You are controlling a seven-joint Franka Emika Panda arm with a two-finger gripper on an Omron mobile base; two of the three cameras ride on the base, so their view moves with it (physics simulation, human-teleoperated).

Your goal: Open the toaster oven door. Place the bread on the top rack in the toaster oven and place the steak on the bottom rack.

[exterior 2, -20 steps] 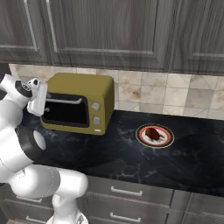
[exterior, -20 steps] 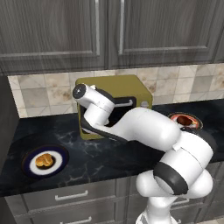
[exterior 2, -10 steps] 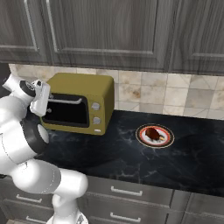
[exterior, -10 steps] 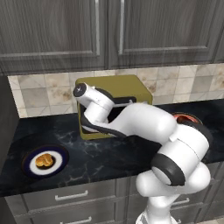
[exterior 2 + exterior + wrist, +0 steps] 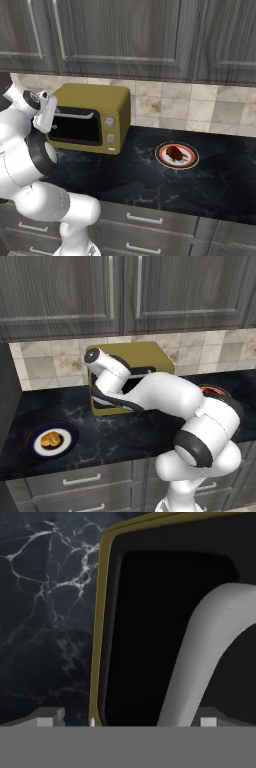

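Dim even rendered light; soft shadows; hand view close-up blurry.

The left base view looks forward and down from behind the arm's left side, facing the dark counter (image 5: 125, 431), the tiled wall and the upper cabinets (image 5: 120, 291), at middling range. The right base view faces the same counter (image 5: 165, 185) from behind the arm's right, a little farther over, looking obliquely along it. Both share the toaster oven (image 5: 150, 356) and the counter stretch around it; the right one sees the oven (image 5: 100, 95) at an angle from its knob side. The hand view sits very close to the toaster oven door (image 5: 150, 637), seemingly rolled sideways, with counter beyond the oven's edge.
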